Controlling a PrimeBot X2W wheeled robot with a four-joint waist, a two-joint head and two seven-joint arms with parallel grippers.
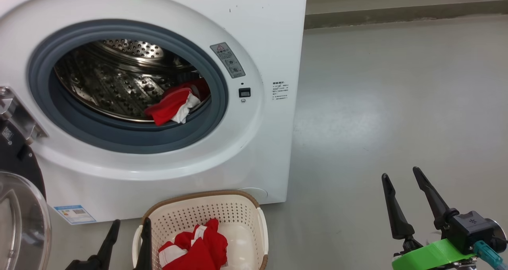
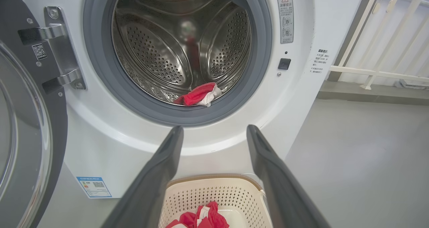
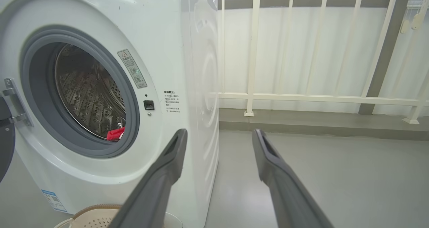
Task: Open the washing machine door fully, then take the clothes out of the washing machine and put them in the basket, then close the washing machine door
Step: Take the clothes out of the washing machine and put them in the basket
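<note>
The door [image 2: 23, 127] is swung wide out on its left-hand hinge, inner face and glass bowl turned toward the robot, so that first step looks done. Some red clothes [image 1: 196, 248] already lie in the basket [image 1: 206, 206], which sits mouth-up on the floor just in front of the washer [image 1: 262, 31]. Its long axis cannot be judged, since the picture edge cuts it off.

But it isn't over. One more red garment [image 1: 172, 105] with a white patch is inside, low at the front lip of the drum [image 1: 111, 79], toward the right of the opening and close by the grey seal. So this looks roughly halfway: that piece has to come out and go in the basket, then the door has to be shut.

The left gripper [image 1: 131, 222] hangs at the basket's left edge, fingers spread wide with nothing between them. In its wrist view they point at the drum mouth, with the garment sitting above the gap. The right gripper [image 1: 400, 172] is out over bare floor, well apart from the washer, likewise spread and empty. It is aimed past the washer's right corner toward a white railing [image 3: 301, 97].

The garment lies crumpled, and its long axis follows the curve of the drum's lip, low left to high right in the head view. Its white patch faces outward on the right.
</note>
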